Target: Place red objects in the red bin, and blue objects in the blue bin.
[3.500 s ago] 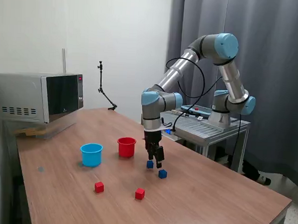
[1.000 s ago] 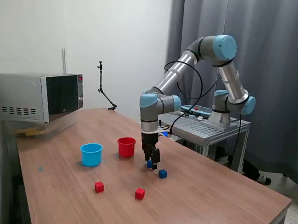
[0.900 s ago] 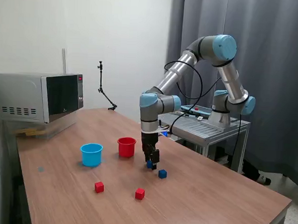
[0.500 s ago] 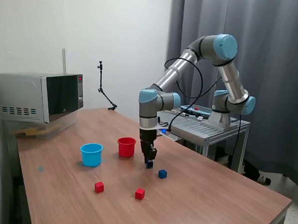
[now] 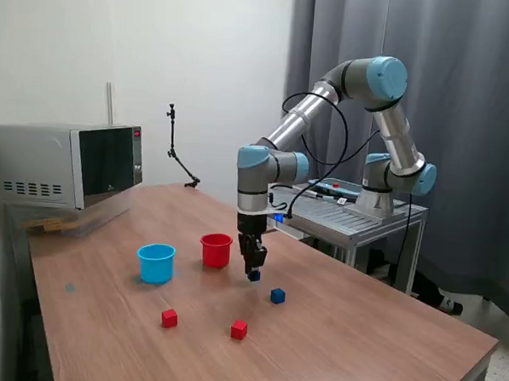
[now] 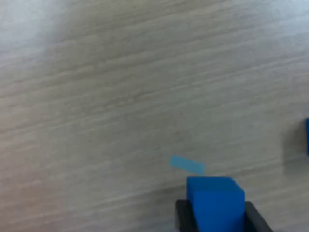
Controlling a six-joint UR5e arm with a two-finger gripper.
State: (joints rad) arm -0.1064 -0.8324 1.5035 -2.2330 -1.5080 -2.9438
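My gripper (image 5: 253, 274) is shut on a dark blue cube (image 5: 254, 277) and holds it a little above the wooden table, just to the exterior view's right of the red cup (image 5: 215, 250). In the wrist view the cube (image 6: 215, 203) sits between the two black fingers (image 6: 182, 218). The light blue cup (image 5: 156, 262) stands further to the exterior view's left. A second dark blue cube (image 5: 277, 296) lies on the table near the gripper; its edge shows in the wrist view (image 6: 307, 137). Two red cubes (image 5: 169, 318) (image 5: 239, 330) lie nearer the front.
A microwave (image 5: 64, 165) stands at the table's far left in the exterior view. A small black stand (image 5: 179, 157) is at the back. A metal cart (image 5: 355, 217) holds the arm's base behind the table. A pale blue tape mark (image 6: 187, 165) is on the wood.
The gripper closed on the blue cube, lifted it off the table and moved slightly toward the exterior view's left. The other cubes and cups have not moved.
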